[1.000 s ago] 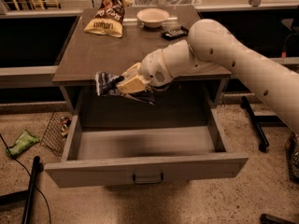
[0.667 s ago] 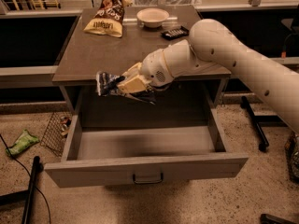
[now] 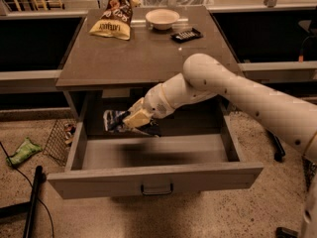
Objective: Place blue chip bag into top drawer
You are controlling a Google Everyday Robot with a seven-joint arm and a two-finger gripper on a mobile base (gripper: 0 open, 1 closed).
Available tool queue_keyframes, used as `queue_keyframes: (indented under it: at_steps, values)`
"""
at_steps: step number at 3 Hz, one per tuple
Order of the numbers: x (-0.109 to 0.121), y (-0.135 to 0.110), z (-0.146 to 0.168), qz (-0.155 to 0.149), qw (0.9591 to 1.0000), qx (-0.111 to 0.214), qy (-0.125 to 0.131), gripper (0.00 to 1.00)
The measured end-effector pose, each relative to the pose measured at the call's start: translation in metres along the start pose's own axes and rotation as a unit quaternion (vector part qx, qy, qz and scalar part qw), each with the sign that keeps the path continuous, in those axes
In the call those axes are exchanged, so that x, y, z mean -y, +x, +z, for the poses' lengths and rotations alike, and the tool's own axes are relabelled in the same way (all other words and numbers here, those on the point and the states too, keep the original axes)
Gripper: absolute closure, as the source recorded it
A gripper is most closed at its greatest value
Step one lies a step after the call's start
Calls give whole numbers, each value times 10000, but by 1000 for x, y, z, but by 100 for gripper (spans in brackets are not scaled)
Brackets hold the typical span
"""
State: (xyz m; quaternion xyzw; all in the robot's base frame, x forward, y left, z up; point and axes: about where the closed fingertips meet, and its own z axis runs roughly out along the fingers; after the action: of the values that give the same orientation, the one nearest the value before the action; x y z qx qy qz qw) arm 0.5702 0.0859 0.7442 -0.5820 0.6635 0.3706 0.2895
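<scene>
Claw (image 3: 127,124) tight around the blue chip bag (image 3: 112,119) (lower than before), down within the open top drawer (image 3: 99,182).

Your gripper (image 3: 130,121), chip bag (image 3: 112,119) in it, sits over the top drawer's (image 3: 153,176) rear left, in front of the table's edge. On the table's rear, left to right: other bag (image 3: 113,20), bowl (image 3: 162,18), candy bar (image 3: 186,34).

A cream-white tubular arm (image 3: 247,100) swells into a rounded, bulbous elbow joint (image 3: 203,73). Small dark dots like screw heads run along its smooth shell, and thin tan seam rings mark the wrist. The tan, blocky pincer (image 3: 134,119), over the back of the wide grey wooden drawer (image 3: 153,175), grips a crinkled dark blue chip bag (image 3: 113,120).
</scene>
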Motion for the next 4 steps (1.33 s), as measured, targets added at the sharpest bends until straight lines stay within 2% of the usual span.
queue_keyframes:
  at_steps: [1, 2, 4]
  values:
    - [5, 24, 28, 87, 9997, -108, -221, 100]
    - [12, 45, 57, 260, 9990, -305, -184, 81]
    - [23, 62, 80, 399, 9983, -428, 8, 35]
